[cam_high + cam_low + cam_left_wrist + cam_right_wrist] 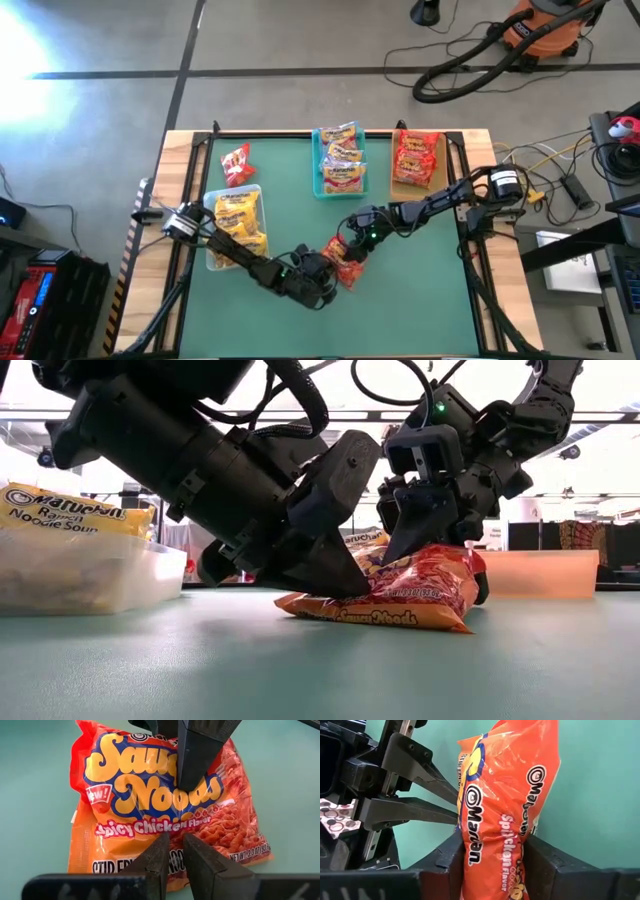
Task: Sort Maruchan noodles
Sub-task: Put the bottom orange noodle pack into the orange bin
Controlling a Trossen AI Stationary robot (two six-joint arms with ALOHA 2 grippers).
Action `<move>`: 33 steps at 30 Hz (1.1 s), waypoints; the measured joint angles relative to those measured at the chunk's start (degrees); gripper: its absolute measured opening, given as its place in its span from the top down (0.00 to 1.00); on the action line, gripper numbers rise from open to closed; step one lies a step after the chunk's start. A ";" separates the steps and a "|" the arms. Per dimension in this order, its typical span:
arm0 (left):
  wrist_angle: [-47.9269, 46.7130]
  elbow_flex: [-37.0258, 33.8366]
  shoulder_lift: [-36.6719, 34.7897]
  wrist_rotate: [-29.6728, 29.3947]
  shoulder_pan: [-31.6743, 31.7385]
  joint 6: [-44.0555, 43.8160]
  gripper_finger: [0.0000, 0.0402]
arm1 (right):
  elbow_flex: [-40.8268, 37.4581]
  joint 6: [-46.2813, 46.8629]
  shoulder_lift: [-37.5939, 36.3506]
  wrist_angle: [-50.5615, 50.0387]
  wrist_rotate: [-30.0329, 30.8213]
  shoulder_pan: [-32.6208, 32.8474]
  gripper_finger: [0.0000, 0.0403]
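High view: on the desk's [420, 300] left a clear tray [237, 228] holds yellow packets, a red packet [237, 165] lies loose beyond it, a teal tray [339, 160] at centre holds pink-banded ones, and a tan tray [417, 160] on the right holds red ones. Near the front centre both arms meet over one orange-red packet [165, 805] lying flat on the desk. The left gripper [172, 857] has its fingers nearly together, tips on the packet's near edge, pinching it and just starting to let go. The right gripper [492, 865] straddles the packet, its fingers on either side of a bunched end; whether they have it pinched tight I cannot tell. The packet looks light, crinkly and slippery, with brittle noodles inside, so a firm pinch at a sealed end seems safest. The arms hide most of the packet from above, and how many packets fill each tray is hard to make out.
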 joint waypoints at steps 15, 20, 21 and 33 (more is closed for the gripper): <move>-22.18 6.38 -4.38 -2.72 -0.59 1.30 0.72 | 0.08 -0.91 -0.09 -0.33 -3.82 0.09 0.67; -22.66 5.61 -4.46 -2.97 -1.58 -4.13 0.67 | 0.08 -1.37 -0.79 -1.48 -4.90 -0.07 0.67; -22.58 5.51 -4.46 -2.97 -1.75 -5.12 0.67 | 0.08 -1.63 -1.24 -2.35 -4.90 -0.09 0.67; -21.80 5.49 -4.57 -3.22 -1.54 -6.45 0.66 | 0.08 -12.00 -15.60 -25.62 -2.83 -4.74 0.67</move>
